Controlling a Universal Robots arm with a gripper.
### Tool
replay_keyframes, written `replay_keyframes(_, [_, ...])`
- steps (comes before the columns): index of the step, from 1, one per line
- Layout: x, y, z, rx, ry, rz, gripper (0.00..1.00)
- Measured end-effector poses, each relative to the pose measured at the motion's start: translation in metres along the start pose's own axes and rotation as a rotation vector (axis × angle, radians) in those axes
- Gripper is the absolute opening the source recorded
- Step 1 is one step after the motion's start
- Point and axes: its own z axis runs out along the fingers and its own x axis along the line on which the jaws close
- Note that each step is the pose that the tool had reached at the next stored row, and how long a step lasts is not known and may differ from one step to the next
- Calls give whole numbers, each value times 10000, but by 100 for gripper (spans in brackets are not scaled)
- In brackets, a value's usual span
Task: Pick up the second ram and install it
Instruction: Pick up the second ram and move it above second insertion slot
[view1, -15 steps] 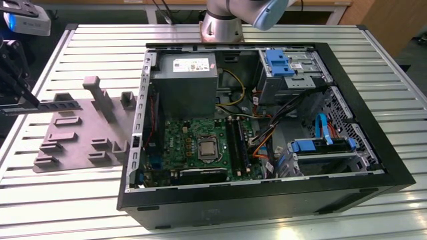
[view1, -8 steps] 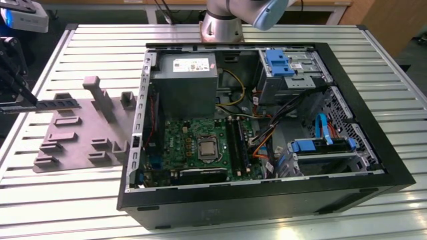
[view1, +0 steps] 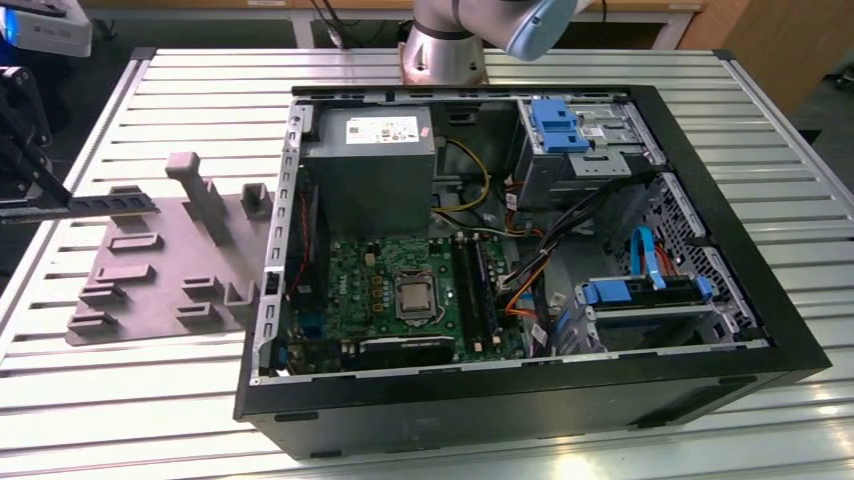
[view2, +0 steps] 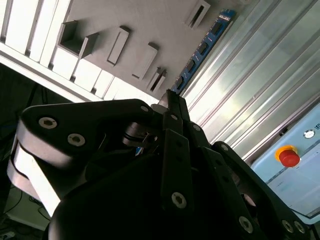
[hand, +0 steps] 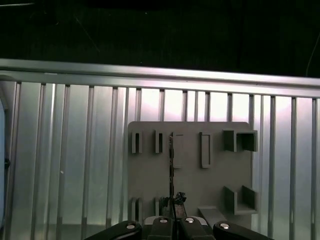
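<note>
Currently the second ram is held over the grey tray, one end pinched between the fingers of the gripper. Judged light, stiff, fragile; edges are to be gripped, not chips.

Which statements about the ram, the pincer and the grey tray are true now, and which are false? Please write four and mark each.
1. The pincer is shut on the second ram. True.
2. The second ram sits in a slot of the green board. False: the pincer holds it over the grey tray, outside the computer case.
3. The computer case lies open, so the green board shows. True.
4. The grey tray lies inside the computer case. False: it lies on the slatted table, beside the case on the exterior view's left.
</note>
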Motion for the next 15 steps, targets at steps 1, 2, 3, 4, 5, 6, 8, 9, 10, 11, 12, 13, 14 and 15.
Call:
replay_keyframes(1, [-1, 0, -7, 0, 0, 0, 11])
replay_keyframes(2, [-1, 0, -14, 1, -1, 0, 11])
replay_keyframes(3, [-1, 1, -22, 0, 0, 0, 11])
replay_keyframes(4, [-2, 1, -29, 0, 0, 0, 11])
replay_keyframes(5, [-2, 1, -35, 1, 0, 0, 11])
replay_keyframes(6, [-3, 1, -43, 0, 0, 0, 11])
replay_keyframes(8, [-4, 2, -60, 0, 0, 0, 11])
replay_keyframes(9, [-5, 2, -69, 0, 0, 0, 11])
replay_keyframes(10, [-5, 2, -77, 0, 0, 0, 11])
replay_keyframes(11, [-6, 2, -83, 1, -1, 0, 11])
replay_keyframes(12, [-6, 3, -89, 1, -1, 0, 11])
replay_keyframes(13, [-7, 3, -95, 1, -1, 0, 11])
replay_keyframes(14, [-7, 3, -101, 1, 0, 0, 11])
replay_keyframes(15, [-7, 3, -107, 0, 0, 0, 11])
